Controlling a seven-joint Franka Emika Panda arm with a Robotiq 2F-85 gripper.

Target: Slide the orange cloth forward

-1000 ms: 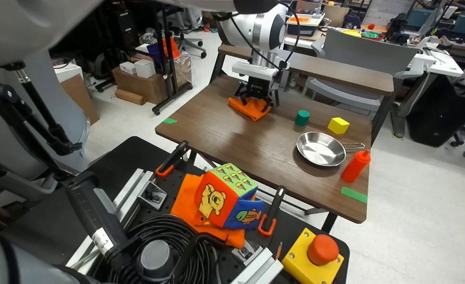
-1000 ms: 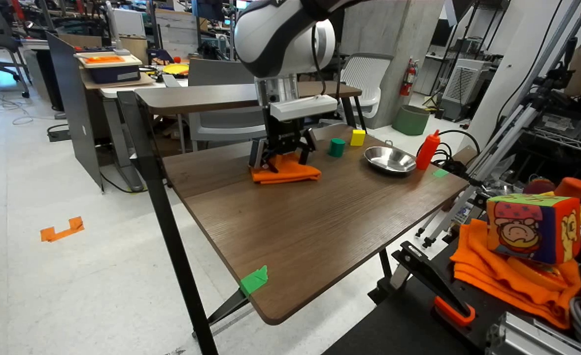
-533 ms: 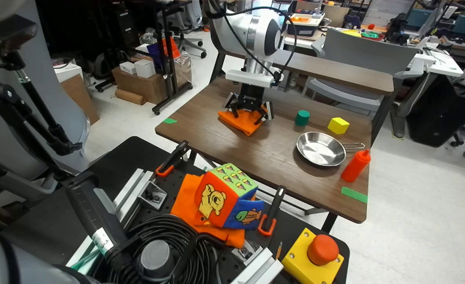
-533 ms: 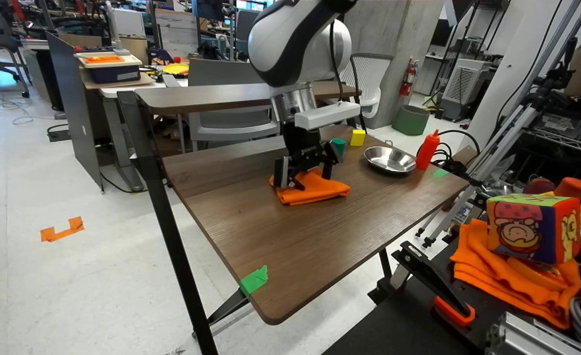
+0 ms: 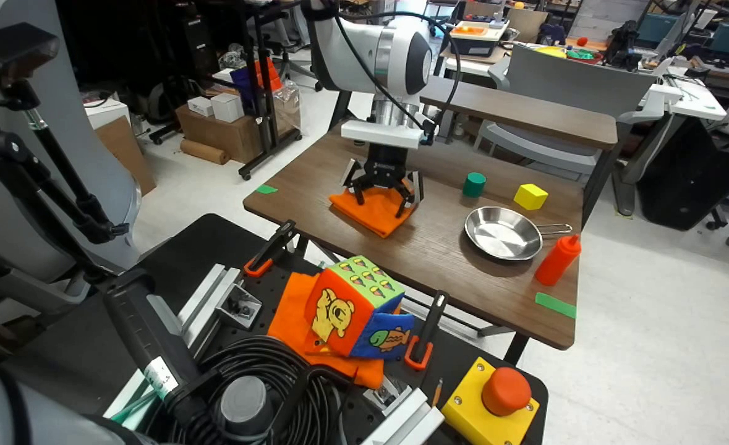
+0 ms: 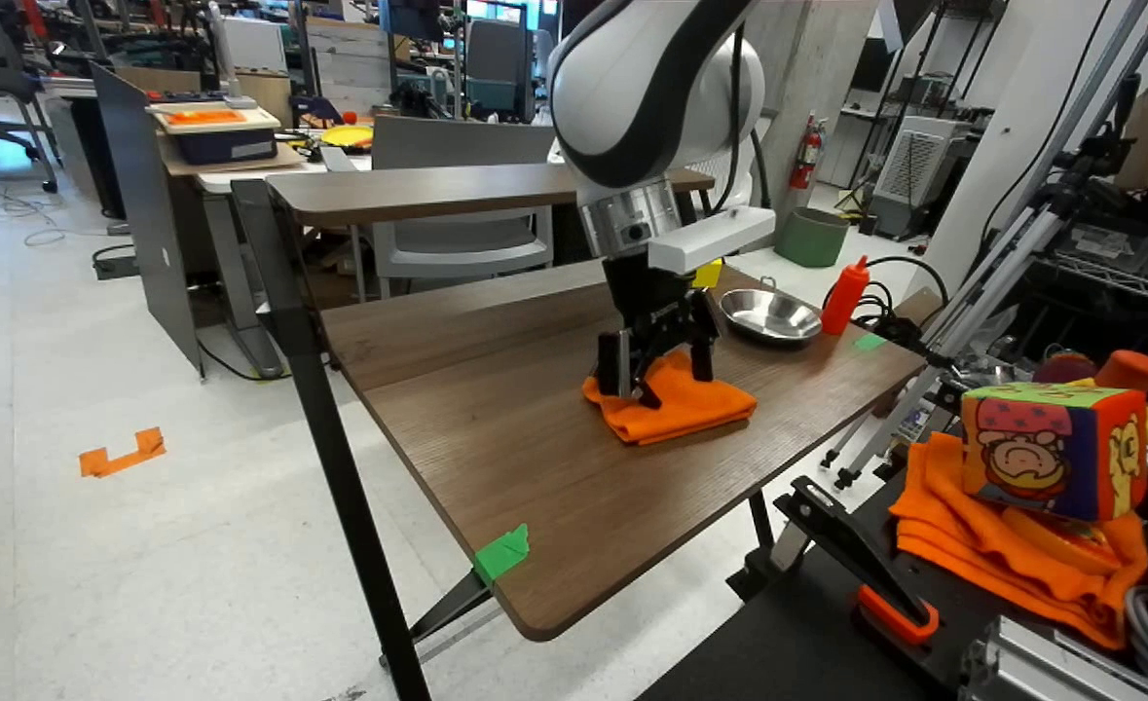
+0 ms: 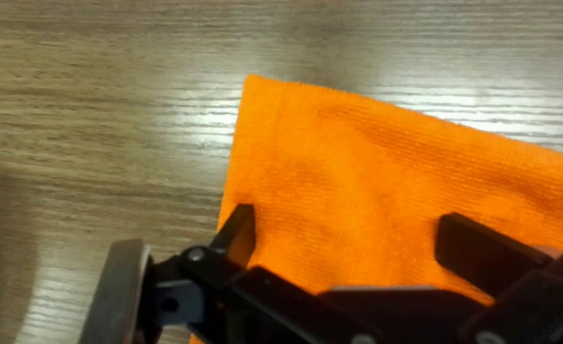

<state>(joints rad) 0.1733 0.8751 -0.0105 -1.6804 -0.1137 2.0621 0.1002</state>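
One orange cloth corner faces the printed cube.

The cloth is bright orange with fine ribbed lines, the gripper black with grey outer pieces, and the table brown with streaky wood grain. The cylinder is deep green, the block yellow, the pan shiny silver, the bottle orange-red and the tape strip bright green. A toy cube has a lime-green top printed with rows of small motifs, an orange-red side with a yellow bear, and a blue side with a green-and-orange fish.
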